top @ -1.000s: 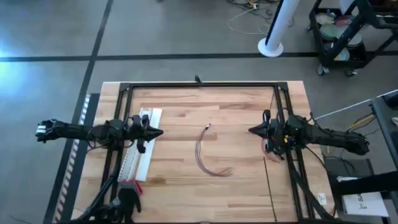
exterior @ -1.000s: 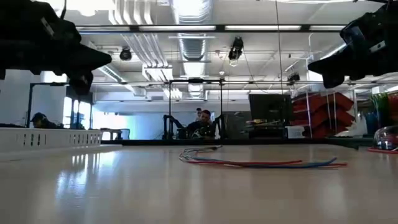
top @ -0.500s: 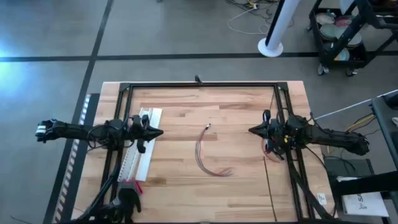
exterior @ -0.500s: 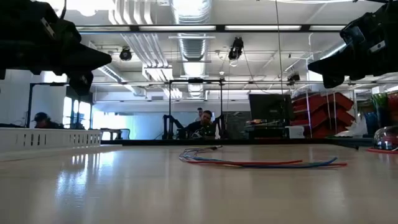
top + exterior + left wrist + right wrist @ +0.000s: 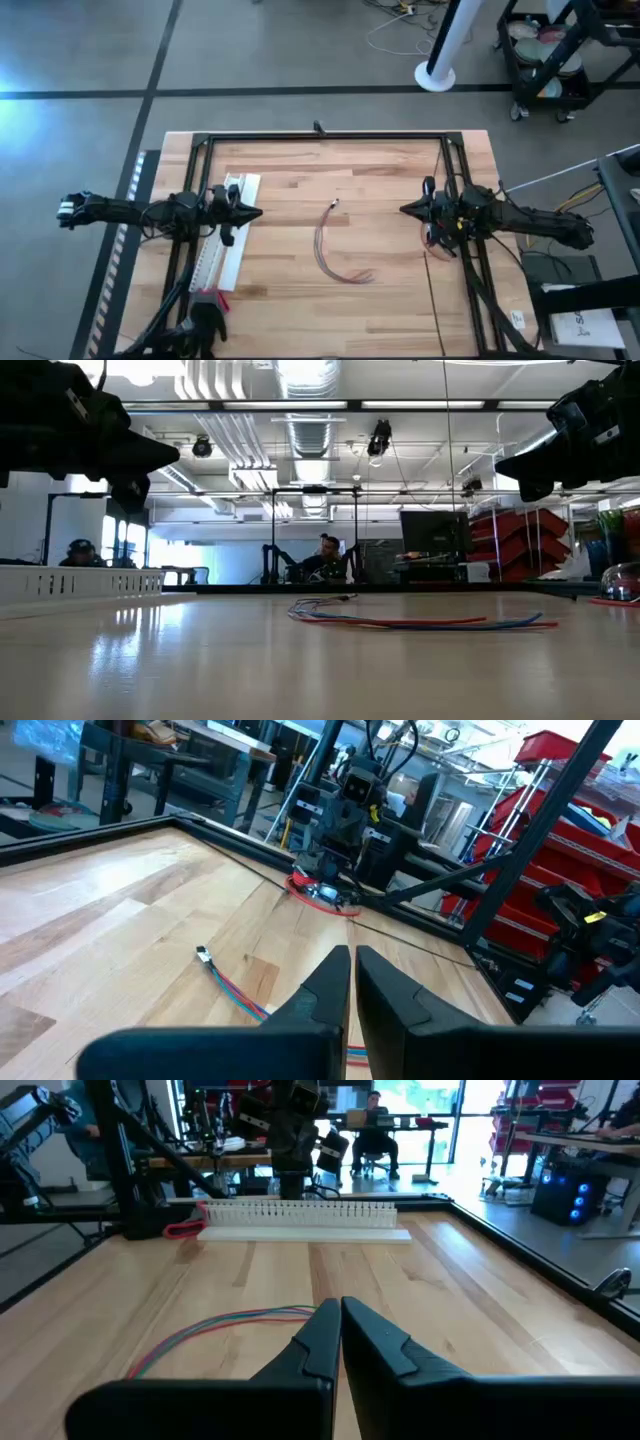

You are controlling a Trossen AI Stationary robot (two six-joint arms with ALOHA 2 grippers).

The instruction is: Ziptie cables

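Cables lie mid-table; we hold our left gripper at nine o'clock, right gripper at three, both clenched on nothing.

Both arms hung level over the table's two sides, grippers pointed inward at each other.

The left gripper sat out over the table's left part, its arm stretched straight back past the left edge; in its wrist view the two dark fingers stood pressed almost together, only a thin slit between them. The right gripper sat over the right part, well apart from the left one, its arm reaching back beyond the right edge, and its fingers were likewise closed with nothing between them. In the low view both hung above the tabletop.
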